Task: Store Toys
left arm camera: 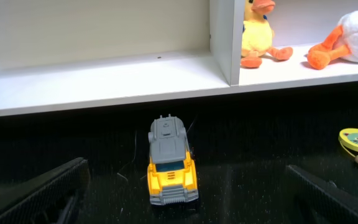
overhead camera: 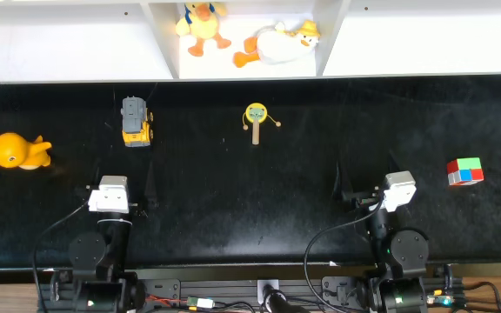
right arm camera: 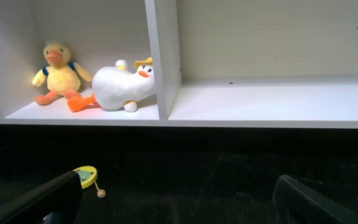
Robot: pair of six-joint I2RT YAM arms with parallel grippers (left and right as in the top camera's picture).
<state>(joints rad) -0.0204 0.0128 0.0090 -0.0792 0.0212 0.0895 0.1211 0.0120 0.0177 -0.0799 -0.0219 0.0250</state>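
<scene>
Black matting covers the bench [overhead camera: 259, 209], faintly scuffed and dusty, and four toys lie spread across it, evidently waiting to be put away. A toy truck [overhead camera: 136, 122] in yellow and grey stands towards the far left of the bench. A small rattle drum [overhead camera: 256, 116] lies near the middle of the far edge. An orange duck [overhead camera: 20, 151] sits by the left edge, and a colour cube [overhead camera: 464, 171] rests by the right edge. Along the far edge runs a white shelf [overhead camera: 59, 52] split by upright partitions. Its middle compartment holds a yellow plush duck [overhead camera: 201, 22], sitting up, and a white plush duck [overhead camera: 277, 43], lying on its side, which suggests that bay is where toys belong. The left gripper [overhead camera: 111, 184] hangs over the middle of the bench's depth with its fingers spread wide. The truck is straight ahead between them but well apart, which looks like a line-up for a first pick. The right gripper [overhead camera: 397, 183] is likewise spread and holds nothing; it faces the shelf, with the drum off to one side. Loose cables [overhead camera: 307, 252] trail along the near edge by the arm bases. Little of the room shows beyond the shelf's plain white walls.
</scene>
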